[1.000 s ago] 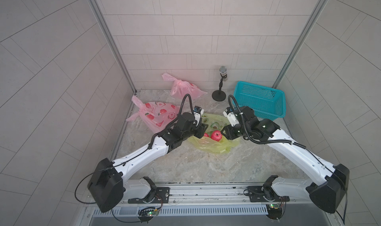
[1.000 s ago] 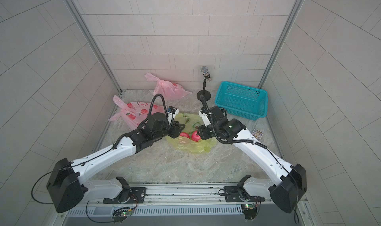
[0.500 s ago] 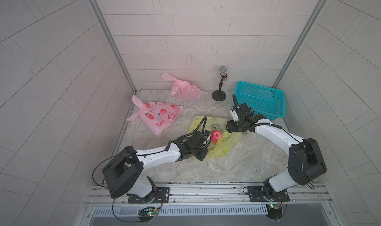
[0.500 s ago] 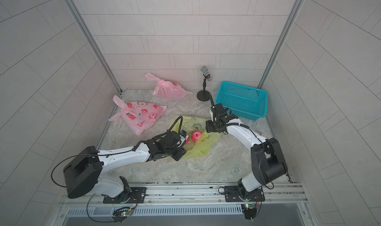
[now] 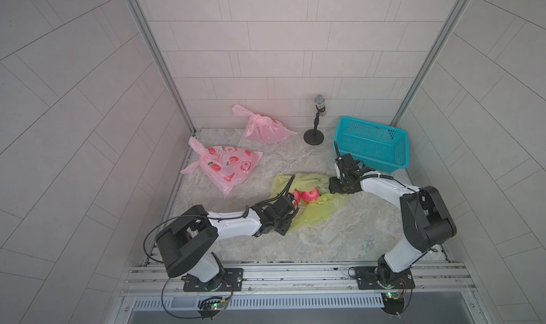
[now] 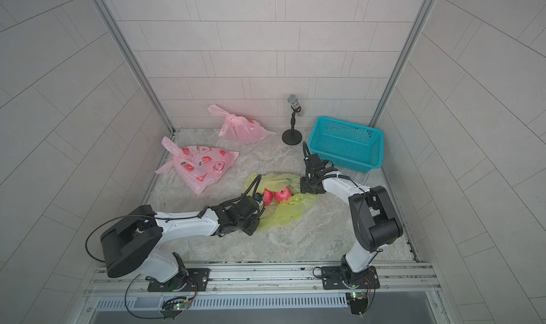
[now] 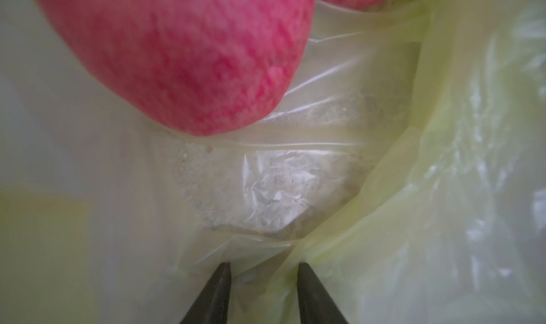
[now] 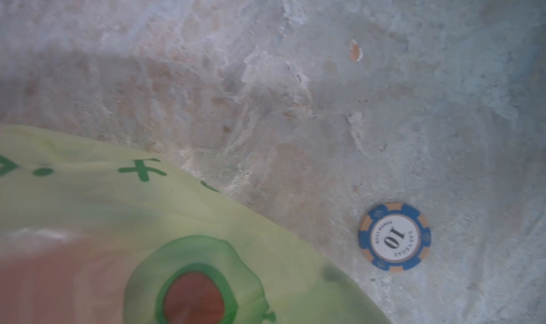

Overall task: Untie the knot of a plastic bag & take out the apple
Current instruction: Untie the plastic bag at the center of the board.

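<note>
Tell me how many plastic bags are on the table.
3. A tied pink bag at the back beside the microphone stand, a printed pink bag at the left edge, and an open yellow-green bag in the middle holding red apples.

The left arm (image 5: 233, 223) lies low from 7 o'clock toward centre, with the tips of the left end effector (image 7: 263, 266) parted. The right arm (image 5: 381, 188) folds at 4 o'clock, its forearm pointing toward 9 o'clock. The grip of the right end effector (image 5: 329, 187) is hidden.

Marbled tabletop (image 5: 325, 242) holds printed pink bag (image 5: 226, 166), plain pink bag (image 5: 264, 129), yellow-green bag (image 5: 320, 211), teal basket (image 5: 370, 160), microphone stand (image 5: 313, 137). Poker chip (image 8: 394, 236) lies near yellow-green bag
</note>
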Motion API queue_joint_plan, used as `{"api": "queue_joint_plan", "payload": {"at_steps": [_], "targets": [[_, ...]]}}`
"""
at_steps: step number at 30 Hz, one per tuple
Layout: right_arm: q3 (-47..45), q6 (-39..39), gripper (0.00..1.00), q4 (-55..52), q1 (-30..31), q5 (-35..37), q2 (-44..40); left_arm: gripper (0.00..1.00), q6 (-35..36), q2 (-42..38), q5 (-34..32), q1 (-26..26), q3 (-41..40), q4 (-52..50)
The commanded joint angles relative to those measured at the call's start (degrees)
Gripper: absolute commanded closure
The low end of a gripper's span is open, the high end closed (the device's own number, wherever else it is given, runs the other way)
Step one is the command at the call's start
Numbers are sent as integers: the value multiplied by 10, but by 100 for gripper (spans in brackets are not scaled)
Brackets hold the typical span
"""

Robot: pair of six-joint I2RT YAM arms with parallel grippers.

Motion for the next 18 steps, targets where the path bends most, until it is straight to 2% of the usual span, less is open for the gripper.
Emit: {"api": "queue_joint_plan", "payload": {"at_steps": [1, 5, 12, 18], "targets": [[-17, 2, 36, 12, -5, 28, 18, 57, -13, 28, -12, 8, -11, -4], [-23, -4, 34, 17, -5, 12, 17, 53, -5, -9, 6, 16, -26, 29], [-12, -9, 30, -18, 20, -15, -75, 45, 3, -95, 44, 16, -36, 53], [24, -17, 28, -79, 55, 9, -138, 43, 9, -131, 49, 16, -20, 45]]}}
